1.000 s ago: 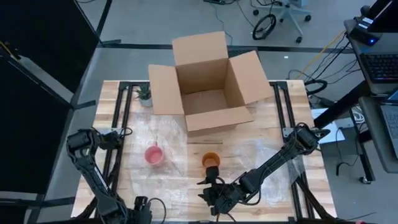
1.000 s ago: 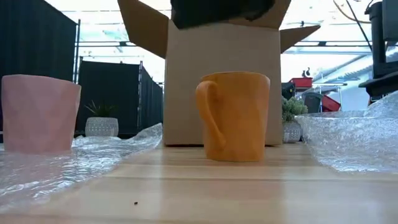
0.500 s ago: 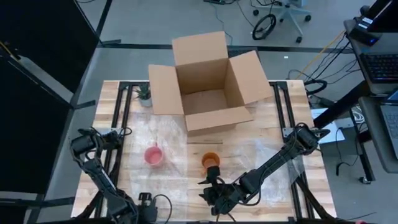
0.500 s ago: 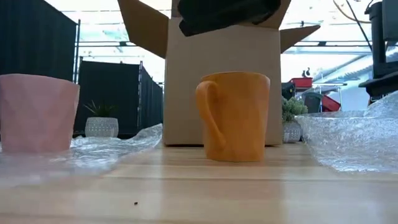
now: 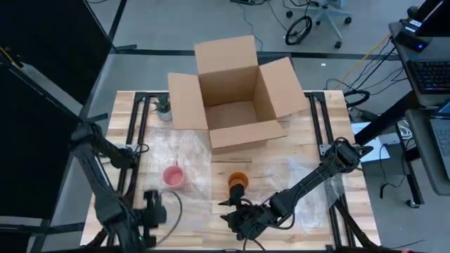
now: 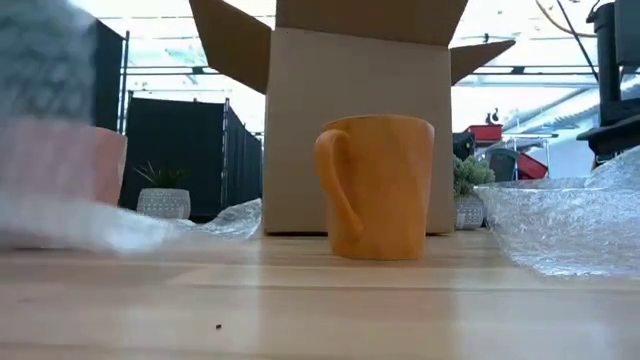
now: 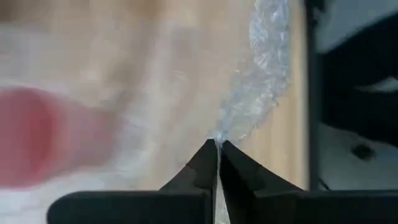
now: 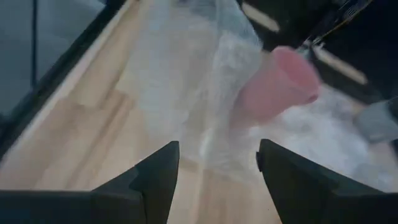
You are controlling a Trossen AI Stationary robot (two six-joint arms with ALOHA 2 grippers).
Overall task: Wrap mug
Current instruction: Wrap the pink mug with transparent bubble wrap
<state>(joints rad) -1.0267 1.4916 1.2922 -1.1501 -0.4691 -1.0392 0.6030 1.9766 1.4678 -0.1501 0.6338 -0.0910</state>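
A pink mug (image 5: pixel 174 176) stands upright on a sheet of clear bubble wrap (image 5: pixel 165 151) at the table's left. It shows blurred in the left wrist view (image 7: pixel 37 134) and in the right wrist view (image 8: pixel 280 81). My left gripper (image 5: pixel 151 207) is near-left of it, shut on the wrap (image 7: pixel 255 81). An orange mug (image 5: pixel 239 183) stands on bare wood at the middle (image 6: pixel 378 185). My right gripper (image 5: pixel 235 218) hovers open just on the near side of it (image 8: pixel 214 165). In the low view raised wrap (image 6: pixel 50 80) veils the pink mug (image 6: pixel 60 165). My left gripper pinches the bubble wrap's near edge (image 7: pixel 217 138) between its two fingertips. The wrap gathers into a ridge running away from the fingers. That edge is raised off the table, while the rest of the sheet lies under the pink mug.
An open cardboard box (image 5: pixel 235 91) stands at the far middle, with a small potted plant (image 5: pixel 163 107) to its left. A second bubble wrap sheet (image 5: pixel 309 169) lies at the right. Bare wood lies around the orange mug.
My left gripper has gone up and toward the far edge with the wrap's near edge, which has lifted off the table and now rises in front of the pink mug. The rest of the sheet and both mugs stay in place.
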